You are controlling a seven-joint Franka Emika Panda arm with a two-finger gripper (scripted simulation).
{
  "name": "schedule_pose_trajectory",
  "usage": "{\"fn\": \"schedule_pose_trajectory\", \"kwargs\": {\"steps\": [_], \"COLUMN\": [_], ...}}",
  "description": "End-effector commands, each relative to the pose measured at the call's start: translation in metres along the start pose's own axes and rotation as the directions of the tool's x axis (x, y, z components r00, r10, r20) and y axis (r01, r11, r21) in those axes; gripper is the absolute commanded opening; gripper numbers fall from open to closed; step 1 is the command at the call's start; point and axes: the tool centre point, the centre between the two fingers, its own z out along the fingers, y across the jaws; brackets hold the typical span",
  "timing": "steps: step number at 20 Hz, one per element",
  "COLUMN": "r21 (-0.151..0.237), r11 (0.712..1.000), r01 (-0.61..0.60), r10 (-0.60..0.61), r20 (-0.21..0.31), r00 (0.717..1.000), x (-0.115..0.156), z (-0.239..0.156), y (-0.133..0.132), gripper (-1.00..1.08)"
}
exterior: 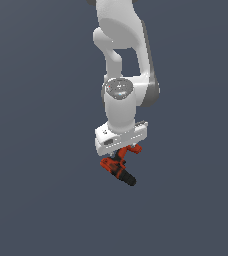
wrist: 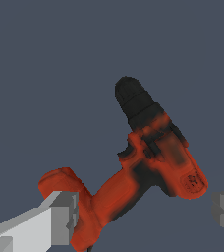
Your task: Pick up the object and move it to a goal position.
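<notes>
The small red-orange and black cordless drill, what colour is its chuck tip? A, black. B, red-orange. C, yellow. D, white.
A: in both views the small red-orange and black cordless drill ends in a black chuck tip, while the body behind it is mostly red-orange.

backdrop [exterior: 36,150]: plain dark blue-grey | uniform in both views | no visible markings

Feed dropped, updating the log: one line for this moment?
drill: between fingers | one finger at handle, other apart | chuck: pointing down | grasp: unconfirmed
</notes>
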Motion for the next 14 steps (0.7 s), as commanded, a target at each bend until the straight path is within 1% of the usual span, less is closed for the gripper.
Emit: {"fn": "schedule_pose_trajectory", "kwargs": {"steps": [1, 7, 14], "r21": [0.010, 0.029, 0.038], "r11": [0.998, 0.981, 0.942], "r01": [0.058, 0.191, 0.335], "r10": [-0.058, -0.189, -0.329], "r20": [-0.014, -0.056, -0.115], "r00": [0.998, 0.980, 0.937], "x": [0.006, 0.021, 0.036], "z": [0.008, 0.028, 0.050], "y": [0.002, 0.008, 0.015], "gripper": [1.08, 1.08, 1.08]}}
